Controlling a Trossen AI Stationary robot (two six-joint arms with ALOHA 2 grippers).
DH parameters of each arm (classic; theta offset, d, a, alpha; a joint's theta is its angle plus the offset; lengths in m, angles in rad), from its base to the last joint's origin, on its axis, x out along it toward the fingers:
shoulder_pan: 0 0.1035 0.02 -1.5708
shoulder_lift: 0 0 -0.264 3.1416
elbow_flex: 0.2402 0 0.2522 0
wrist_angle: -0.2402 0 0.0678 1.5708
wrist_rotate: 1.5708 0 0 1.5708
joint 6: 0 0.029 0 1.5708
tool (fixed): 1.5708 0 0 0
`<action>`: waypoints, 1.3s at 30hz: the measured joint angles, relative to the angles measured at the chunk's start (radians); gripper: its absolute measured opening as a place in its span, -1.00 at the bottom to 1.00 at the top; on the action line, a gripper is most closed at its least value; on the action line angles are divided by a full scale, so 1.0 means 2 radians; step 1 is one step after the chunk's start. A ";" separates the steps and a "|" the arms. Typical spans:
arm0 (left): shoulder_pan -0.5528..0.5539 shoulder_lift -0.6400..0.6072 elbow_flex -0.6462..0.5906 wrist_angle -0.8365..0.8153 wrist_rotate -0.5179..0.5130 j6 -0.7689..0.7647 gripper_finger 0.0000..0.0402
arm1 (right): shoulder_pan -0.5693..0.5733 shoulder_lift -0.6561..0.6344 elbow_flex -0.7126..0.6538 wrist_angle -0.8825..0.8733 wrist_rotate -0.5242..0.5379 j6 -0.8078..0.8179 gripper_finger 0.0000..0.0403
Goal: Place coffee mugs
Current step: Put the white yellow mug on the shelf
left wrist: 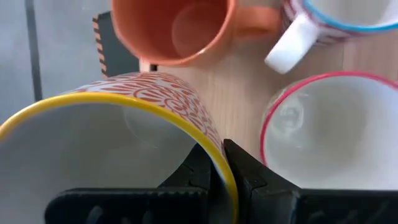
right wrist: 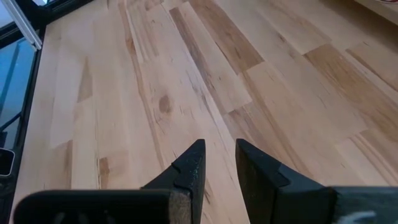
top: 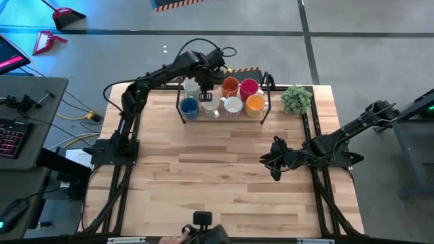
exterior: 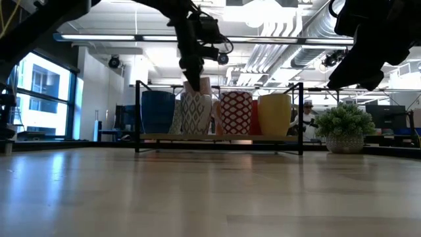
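From above, the left gripper (top: 205, 87) reached over the black rack (top: 182, 112) at the table's far edge, among the coffee mugs (top: 232, 106); the right gripper (top: 277, 160) hovered over bare wood, fingers slightly apart, holding nothing; at table level the mugs stood in a row on the rack; the left wrist showed fingers clamped on a yellow-rimmed mug's (left wrist: 118, 149) wall.

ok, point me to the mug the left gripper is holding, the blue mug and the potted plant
yellow-rimmed mug (left wrist: 155, 93), left wrist view, patterned outer wall.
left gripper (left wrist: 224, 163), left wrist view, fingertips pinching that mug's rim.
blue mug (top: 189, 108), high view, mug opening.
potted plant (top: 296, 99), high view, foliage.
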 joint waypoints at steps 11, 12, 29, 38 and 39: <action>0.002 0.015 0.000 -0.001 0.009 0.012 -0.96 | 0.000 0.000 0.000 0.002 0.000 0.010 -0.61; 0.002 0.015 0.000 -0.001 0.009 0.012 -0.96 | 0.000 0.000 0.000 0.002 0.000 0.014 -0.61; 0.007 0.015 -0.006 0.001 0.010 0.016 -0.96 | 0.000 0.000 0.000 0.005 -0.001 0.025 -0.61; 0.006 0.028 -0.006 0.006 0.008 0.017 -0.96 | 0.000 0.000 0.000 0.014 -0.001 0.025 -0.61; 0.006 0.031 -0.005 0.006 0.009 0.017 -0.96 | 0.000 0.000 0.000 0.013 -0.001 0.025 -0.61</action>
